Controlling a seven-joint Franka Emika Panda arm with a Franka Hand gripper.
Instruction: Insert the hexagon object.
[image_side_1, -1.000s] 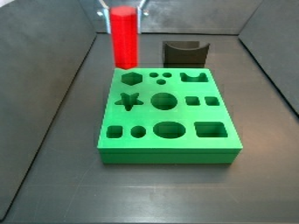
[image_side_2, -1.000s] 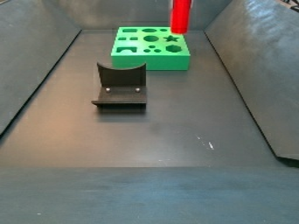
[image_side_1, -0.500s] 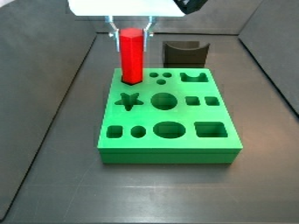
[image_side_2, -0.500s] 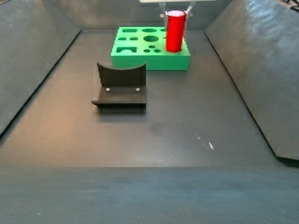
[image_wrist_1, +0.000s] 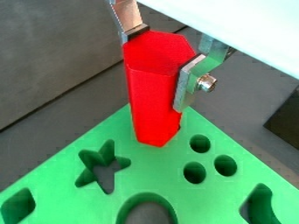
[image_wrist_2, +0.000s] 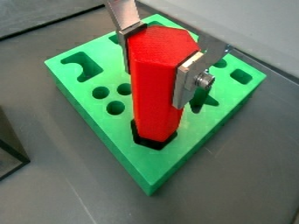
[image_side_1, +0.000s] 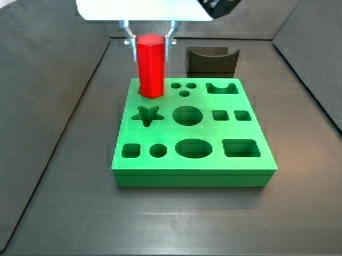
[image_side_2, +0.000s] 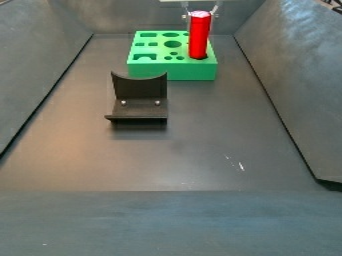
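Note:
The red hexagon object (image_side_1: 151, 65) stands upright between my gripper's (image_side_1: 151, 40) silver fingers, which are shut on its upper part. Its lower end is just over the hexagonal hole at a far corner of the green block (image_side_1: 194, 178). The whole peg still stands above the block. In both wrist views the fingers clamp two opposite sides of the peg (image_wrist_1: 156, 87) (image_wrist_2: 152, 96), with the gripper (image_wrist_1: 162, 59) (image_wrist_2: 160, 61) right above the block (image_wrist_2: 82, 92). A side view shows the peg (image_side_2: 199, 35), the gripper (image_side_2: 201, 12) and the block (image_side_2: 160, 62) at the far end.
The dark grey curved holder (image_side_1: 211, 58) stands just behind the block; in a side view the holder (image_side_2: 138, 97) sits in front of it. The block has several other shaped holes, among them a star (image_side_1: 147, 115). Dark sloping walls (image_side_2: 301, 90) enclose the floor.
My gripper has come down with the peg, from well above the block to its lower end just over the hole. Over the last half second it sank only slightly.

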